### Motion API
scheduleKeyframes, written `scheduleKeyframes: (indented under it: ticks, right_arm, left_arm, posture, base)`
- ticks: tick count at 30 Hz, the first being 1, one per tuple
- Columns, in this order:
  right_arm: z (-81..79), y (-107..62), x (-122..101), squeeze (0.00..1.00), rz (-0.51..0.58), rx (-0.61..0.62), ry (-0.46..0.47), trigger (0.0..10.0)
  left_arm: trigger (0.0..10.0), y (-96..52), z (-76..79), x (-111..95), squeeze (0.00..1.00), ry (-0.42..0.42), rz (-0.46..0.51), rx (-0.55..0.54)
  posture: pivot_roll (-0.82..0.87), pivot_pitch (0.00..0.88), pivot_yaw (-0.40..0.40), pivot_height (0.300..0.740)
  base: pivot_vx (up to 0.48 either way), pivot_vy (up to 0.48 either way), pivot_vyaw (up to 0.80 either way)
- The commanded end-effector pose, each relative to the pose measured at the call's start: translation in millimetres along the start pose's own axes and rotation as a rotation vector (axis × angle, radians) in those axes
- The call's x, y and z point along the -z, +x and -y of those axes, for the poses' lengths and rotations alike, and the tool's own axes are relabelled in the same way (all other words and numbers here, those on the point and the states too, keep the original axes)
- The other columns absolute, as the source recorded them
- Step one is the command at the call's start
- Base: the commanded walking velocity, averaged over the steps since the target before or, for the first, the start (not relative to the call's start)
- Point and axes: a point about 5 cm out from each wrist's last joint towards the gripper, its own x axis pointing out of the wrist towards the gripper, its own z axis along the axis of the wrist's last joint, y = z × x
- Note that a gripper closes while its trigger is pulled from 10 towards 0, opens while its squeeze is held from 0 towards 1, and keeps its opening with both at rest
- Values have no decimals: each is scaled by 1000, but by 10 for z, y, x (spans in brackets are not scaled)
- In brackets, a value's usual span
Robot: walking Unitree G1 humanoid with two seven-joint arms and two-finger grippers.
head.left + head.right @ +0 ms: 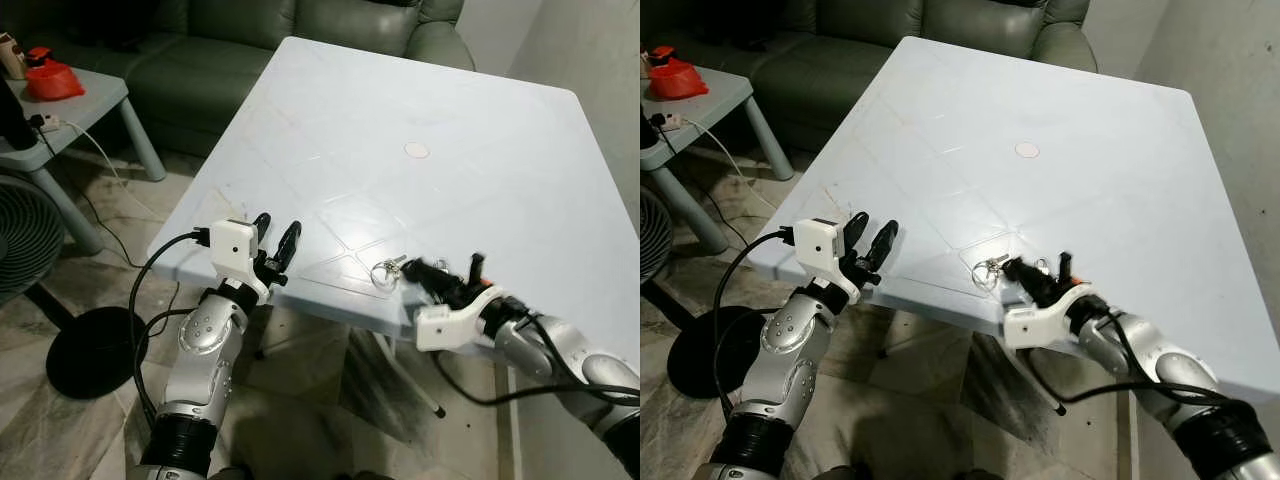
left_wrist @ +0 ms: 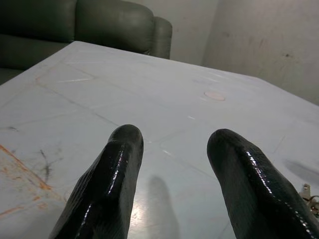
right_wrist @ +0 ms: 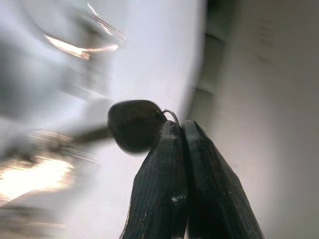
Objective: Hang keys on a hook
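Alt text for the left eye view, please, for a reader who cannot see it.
The right claw is shut on the keys at the near edge of a pale blue table. The left claw is open over the table's near left corner. A green sofa stands behind.

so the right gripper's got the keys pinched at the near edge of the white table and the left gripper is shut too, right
Not quite. The left gripper is open: the left wrist view shows its two fingers apart over the white table. The rest holds: the right gripper is shut on the keys at the near edge.

Silver arms (black cables, white wrists)
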Motion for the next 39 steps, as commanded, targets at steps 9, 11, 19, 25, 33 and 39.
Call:
scheduleKeyframes:
  ticks: [9, 11, 19, 25, 33, 39]
  right_arm:
    - [314, 65, 58, 0, -145, 298, 722, 10000]
    - [308, 94, -25, 0, -131, 346, 1114, 10000]
    - [414, 158, -69, 0, -92, 504, 1771, 10000]
    - [191, 225, -5, 0, -280, 366, 2102, 10000]
    - [63, 53, -106, 0, -264, -187, 1257, 10000]
    - [284, -31, 53, 0, -237, -310, 845, 10000]
  left_arm:
    - [10000, 7, -25, -46, 0, -17, 15, -10]
    - [10000, 29, -42, -76, 0, -26, 24, -20]
    - [10000, 159, -220, -298, 0, -17, 47, -124]
    - [10000, 285, -421, -473, 0, -61, -5, -208]
    - [10000, 315, -452, -559, 0, -73, -12, -212]
    - [10000, 321, -428, -571, 0, -120, -17, -220]
  posture:
    - [-23, 159, -49, 740]
    - [-19, 155, -46, 740]
    - [-16, 138, -35, 740]
    - [-19, 117, -21, 740]
    - [-20, 101, -21, 740]
    - [-28, 91, -27, 740]
  base:
    - [0, 0, 0]
    - [0, 0, 0]
    - [0, 0, 0]
    - [0, 0, 0]
    - [0, 0, 0]
    - [0, 0, 0]
